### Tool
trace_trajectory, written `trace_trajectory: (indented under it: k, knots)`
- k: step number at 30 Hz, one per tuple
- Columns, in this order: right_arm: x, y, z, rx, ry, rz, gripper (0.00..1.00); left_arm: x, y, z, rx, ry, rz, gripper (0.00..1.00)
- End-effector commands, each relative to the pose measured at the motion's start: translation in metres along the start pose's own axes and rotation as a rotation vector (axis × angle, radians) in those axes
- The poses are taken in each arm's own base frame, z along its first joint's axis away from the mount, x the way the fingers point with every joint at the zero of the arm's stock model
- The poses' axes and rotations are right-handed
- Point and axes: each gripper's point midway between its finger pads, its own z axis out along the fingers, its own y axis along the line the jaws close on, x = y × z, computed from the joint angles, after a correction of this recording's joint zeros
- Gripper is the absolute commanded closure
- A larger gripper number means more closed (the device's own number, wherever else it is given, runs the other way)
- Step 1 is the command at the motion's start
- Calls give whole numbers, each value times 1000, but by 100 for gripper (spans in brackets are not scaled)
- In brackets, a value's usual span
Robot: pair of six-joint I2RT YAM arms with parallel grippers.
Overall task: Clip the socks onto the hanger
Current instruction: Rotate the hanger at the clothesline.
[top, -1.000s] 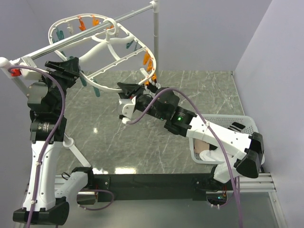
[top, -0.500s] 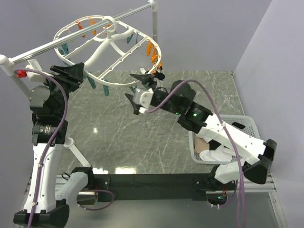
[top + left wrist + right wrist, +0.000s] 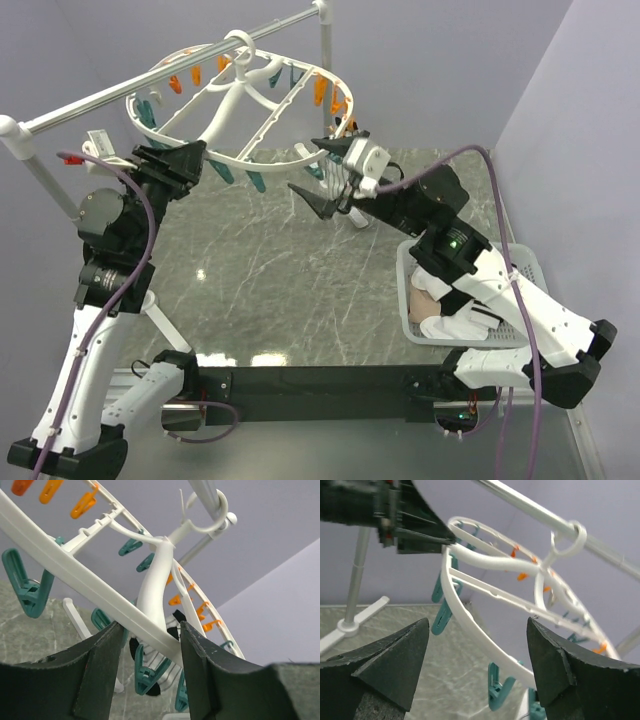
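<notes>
Left fingers point(image 3: 100, 680) clamped, right fingers point(image 3: 385, 665) spread wide.

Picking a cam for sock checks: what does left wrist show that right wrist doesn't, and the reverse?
Left wrist only: a striped sock hanging under the hanger, whose rim runs between the jaws of the left gripper. Right wrist only: that gripper from outside at the rim, the right gripper open and empty. Both: the hanger, its hook over the rail, a foot of the rail stand, teal clips and orange clips.

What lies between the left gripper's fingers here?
The white rim of the hanger passes between the fingers of the left gripper; the left wrist view shows it.
</notes>
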Motion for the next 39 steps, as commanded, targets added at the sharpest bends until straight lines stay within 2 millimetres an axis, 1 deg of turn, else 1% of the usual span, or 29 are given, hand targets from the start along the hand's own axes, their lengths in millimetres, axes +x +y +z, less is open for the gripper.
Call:
trace_trajectory:
  k: [1,2,3,4,5,6,7,9,10,11,13,14,15,16,18,21,26,31,33,34,36,37,39]
  knots:
    - [-10,-30,-1,161,21,192,15,-9,-15,-5,44,-50,-5,46]
    - [-6,-39,-3,221,48,241,15,-1,-17,-4,49,-31,-9,46]
    - [-4,-43,-5,245,59,263,14,2,-17,-3,49,-24,-9,45]
    - [-3,-47,-7,270,64,285,13,9,-21,-4,59,-4,-7,46]
    - [-4,-50,-9,294,63,337,12,14,-21,-3,55,8,-6,46]
    - [-4,-57,-14,337,63,365,12,14,-20,-3,41,-2,-5,45]
    - [-4,-62,-17,359,62,387,12,21,-24,-4,51,12,2,45]
    - [-4,-73,-24,429,56,459,11,24,-27,-6,52,14,4,45]
    - [0,-84,-30,500,66,475,12,23,-27,-7,46,4,9,45]
    - [6,-86,-34,531,88,502,12,26,-33,-8,60,10,9,45]
    - [8,-93,-39,568,101,512,12,32,-38,-10,74,24,8,45]
    - [16,-96,-40,584,122,521,11,36,-39,-10,78,33,8,45]
    - [17,-98,-40,598,125,527,11,39,-42,-8,85,41,9,45]
    - [26,-101,-40,620,151,531,11,44,-45,-9,94,55,10,45]
    - [30,-108,-42,647,159,548,12,48,-49,-8,100,68,15,45]
    - [44,-113,-41,654,186,579,11,57,-55,-11,119,89,25,45]
    - [53,-116,-38,646,193,586,11,71,-63,-11,148,127,38,45]
    - [59,-119,-34,637,196,594,14,79,-65,-14,162,148,60,45]
    - [59,-120,-31,628,194,598,16,81,-65,-17,169,154,60,44]
    - [64,-118,-26,612,204,606,16,81,-65,-18,172,155,57,44]
    - [65,-117,-20,594,205,612,17,84,-62,-20,166,160,58,44]
    - [70,-115,-14,577,213,621,18,84,-62,-20,166,159,57,45]
    - [71,-114,-9,564,211,628,19,86,-62,-21,172,159,56,44]
